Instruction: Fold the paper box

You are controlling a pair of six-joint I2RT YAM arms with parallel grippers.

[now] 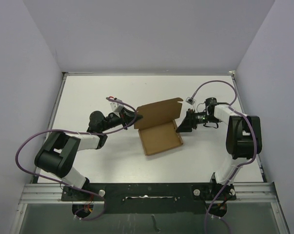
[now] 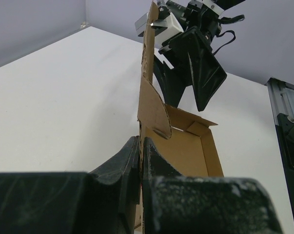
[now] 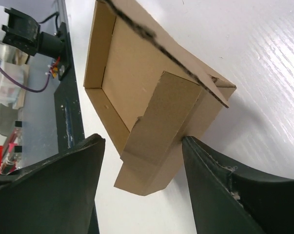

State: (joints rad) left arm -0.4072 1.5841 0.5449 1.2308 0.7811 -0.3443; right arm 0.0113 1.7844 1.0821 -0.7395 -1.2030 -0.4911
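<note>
The brown paper box (image 1: pixel 160 138) lies in the middle of the white table with its tray facing up and its lid (image 1: pixel 159 113) raised at the far side. My left gripper (image 1: pixel 135 116) is shut on the box's left edge. In the left wrist view the thin cardboard (image 2: pixel 147 105) stands upright, pinched between the fingers of the left gripper (image 2: pixel 141 141). At the box's right end my right gripper (image 1: pixel 179 128) is open. A side flap (image 3: pixel 159 131) sticks out between the jaws of the right gripper (image 3: pixel 143 140), and the right finger (image 3: pixel 205 165) touches the box's corner.
Purple cables (image 1: pixel 27 141) loop beside both arms. A metal rail (image 1: pixel 147 191) runs along the near edge with the arm bases on it. Grey walls (image 1: pixel 147 34) enclose the table on three sides. The left arm (image 1: pixel 68 151) lies across the table's left half.
</note>
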